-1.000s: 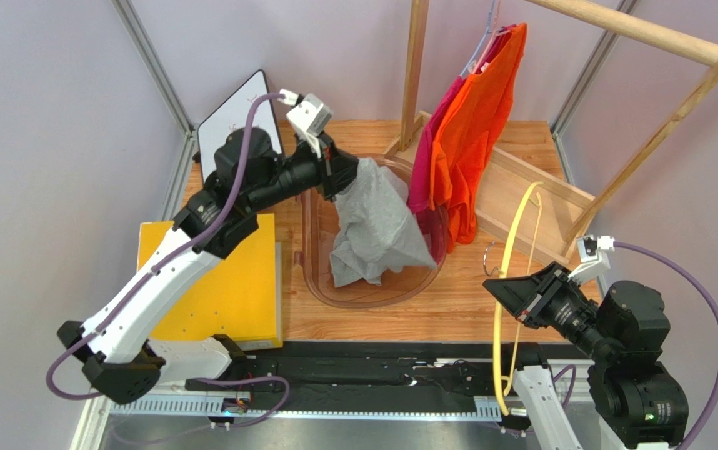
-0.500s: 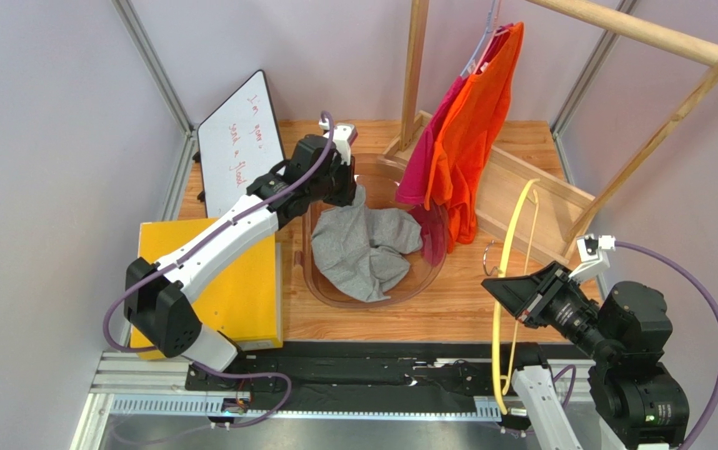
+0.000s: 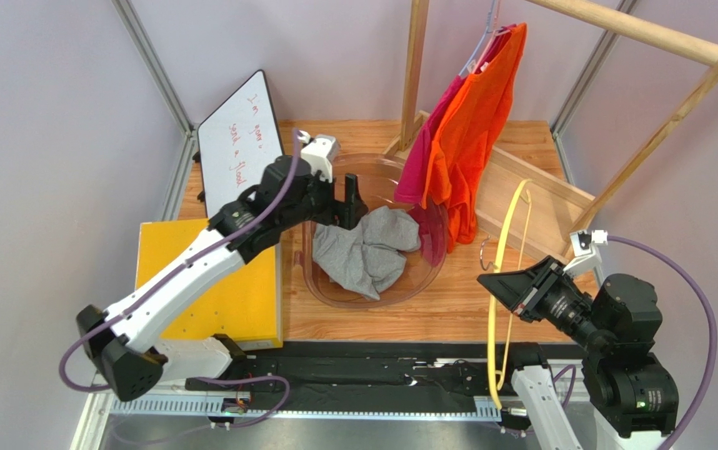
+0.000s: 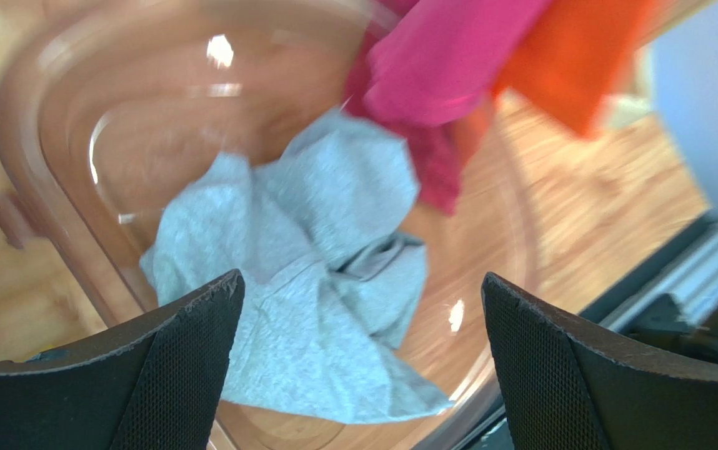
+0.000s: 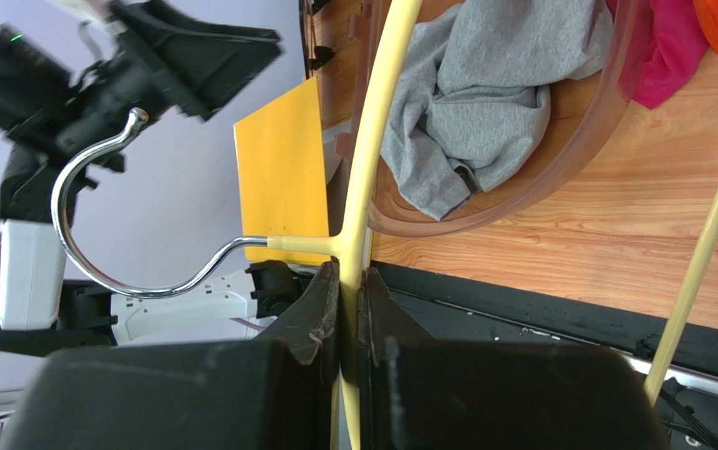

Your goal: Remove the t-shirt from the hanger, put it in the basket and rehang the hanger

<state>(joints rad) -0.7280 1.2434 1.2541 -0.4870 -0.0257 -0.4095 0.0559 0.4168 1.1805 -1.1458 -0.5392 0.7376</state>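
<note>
Grey cotton filled the bottom of the clear plastic tub [image 3: 327, 286]: the t-shirt [image 3: 364, 251] lay there in a loose heap, free of any hanger. My left gripper [image 4: 361, 281] hung just above it with its jaws spread as wide as they go and nothing between them. My right gripper [image 5: 348, 281] was pinched tight on the yellow hanger [image 3: 501, 272], close to where the metal hook [image 5: 100, 197] joins the frame, and held it over the near right part of the table [image 3: 428, 314], well apart from the tub. No cloth hung on that hanger.

By my reckoning the main job was done: shirt and hanger were separated, and the shirt was put away. What remained, I judged, was small: draw my left arm back from the tub and find a place for the bare hanger. An orange shirt [image 3: 477, 122] and a pink shirt [image 3: 425, 164] hung on the wooden rack [image 3: 416, 66] behind; whether they were mine to do I could not tell.
</note>
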